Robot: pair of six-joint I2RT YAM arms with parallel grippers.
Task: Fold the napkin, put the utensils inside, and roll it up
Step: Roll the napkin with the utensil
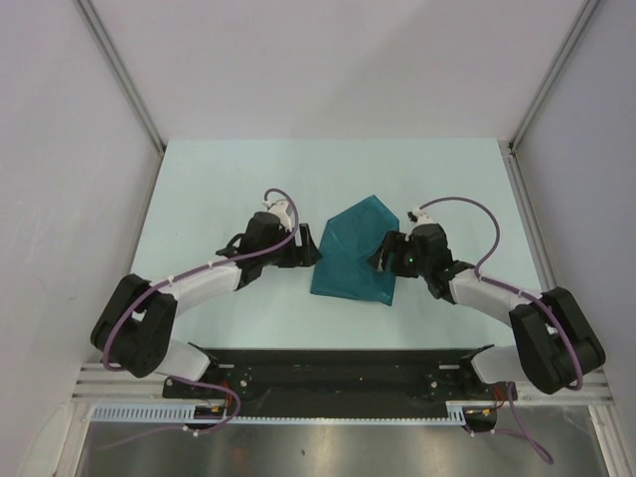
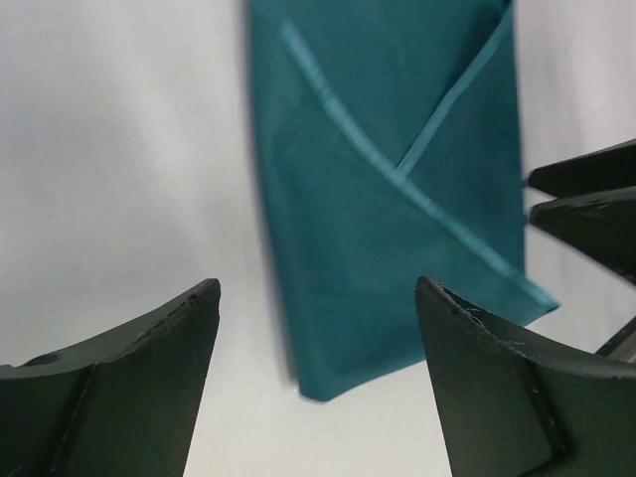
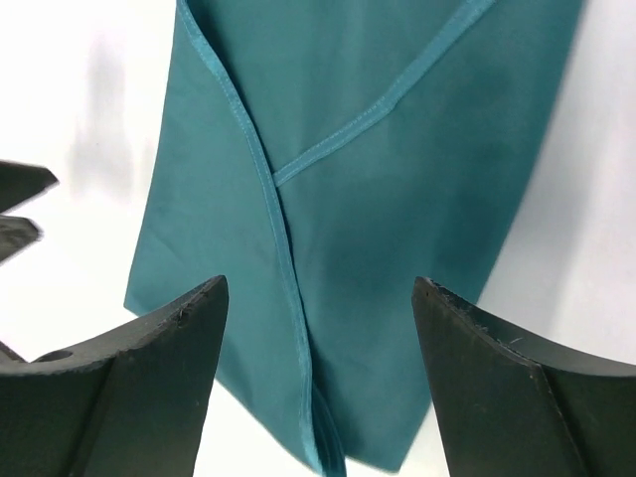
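Observation:
The dark teal napkin [image 1: 356,249] lies folded in overlapping layers on the pale table, between my two arms. My left gripper [image 1: 310,254] is open and empty just left of the napkin's left edge; in the left wrist view the napkin [image 2: 388,229] lies ahead of the gripper [image 2: 318,298]. My right gripper [image 1: 382,261] is open at the napkin's right edge; in the right wrist view the cloth [image 3: 368,219] with its hemmed folds lies between and below the gripper [image 3: 320,298]. No utensils are in view.
The pale table [image 1: 219,189] has grey walls on the left, right and back. A black rail [image 1: 338,363] and the arm bases run along the near edge.

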